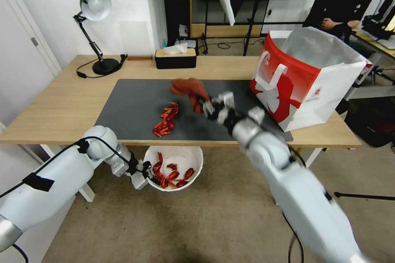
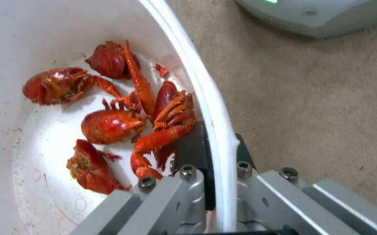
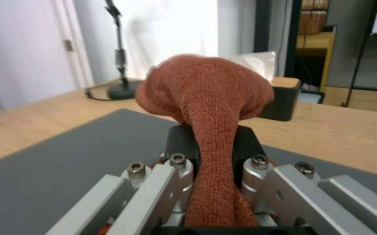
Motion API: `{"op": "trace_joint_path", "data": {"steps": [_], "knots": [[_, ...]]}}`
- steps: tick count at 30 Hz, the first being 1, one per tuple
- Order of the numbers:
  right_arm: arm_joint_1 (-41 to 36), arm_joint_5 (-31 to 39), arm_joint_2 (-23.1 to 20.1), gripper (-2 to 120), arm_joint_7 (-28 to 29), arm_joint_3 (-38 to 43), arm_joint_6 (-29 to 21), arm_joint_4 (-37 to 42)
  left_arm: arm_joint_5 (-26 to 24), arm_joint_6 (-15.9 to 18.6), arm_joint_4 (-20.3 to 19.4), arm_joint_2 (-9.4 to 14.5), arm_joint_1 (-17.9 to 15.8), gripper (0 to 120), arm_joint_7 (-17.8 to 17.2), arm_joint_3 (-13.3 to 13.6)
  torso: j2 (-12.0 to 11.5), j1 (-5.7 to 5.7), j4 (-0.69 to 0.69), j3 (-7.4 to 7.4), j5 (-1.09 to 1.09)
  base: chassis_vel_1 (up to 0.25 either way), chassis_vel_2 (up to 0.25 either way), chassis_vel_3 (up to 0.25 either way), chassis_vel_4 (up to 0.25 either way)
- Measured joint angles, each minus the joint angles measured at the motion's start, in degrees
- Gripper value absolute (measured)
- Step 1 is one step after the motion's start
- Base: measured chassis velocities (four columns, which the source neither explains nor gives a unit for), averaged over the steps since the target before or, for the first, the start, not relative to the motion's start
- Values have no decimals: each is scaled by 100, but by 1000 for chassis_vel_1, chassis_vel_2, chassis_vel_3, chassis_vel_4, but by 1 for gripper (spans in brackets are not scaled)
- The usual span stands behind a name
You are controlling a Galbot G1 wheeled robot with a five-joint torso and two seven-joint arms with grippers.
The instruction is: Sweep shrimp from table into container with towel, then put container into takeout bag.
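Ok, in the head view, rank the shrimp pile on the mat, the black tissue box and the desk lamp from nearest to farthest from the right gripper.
From the right gripper, shut on the towel:
1. Shrimp pile, on the mat to its left.
2. Black tissue box, at the table's back edge.
3. Desk lamp, at the far left back corner.

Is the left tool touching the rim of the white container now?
Touching. In the left wrist view, the left tool is clamped on the container wall, one finger inside beside the shrimp, the other outside.
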Motion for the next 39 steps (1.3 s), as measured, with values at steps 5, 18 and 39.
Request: {"op": "trace_joint_path", "data": {"steps": [5,18,39], "knots": [[922,-87,269,7,-100,-418,9,-1324,-1,-15,77,29,8,0,-4,-26,0,0,-2,-1,1,0,0,0,0],[1704,-931,717,7,-821,-932,182,-2982,-9,-36,112,74,90,0,-8,-80,1,-1,-2,-1,0,0,0,0,0],[1522,-735,508,7,-1732,-1190,114,-2815,-146,-16,182,178,-8,0,-5,-97,2,-2,-2,-1,1,0,0,0,0]]}}
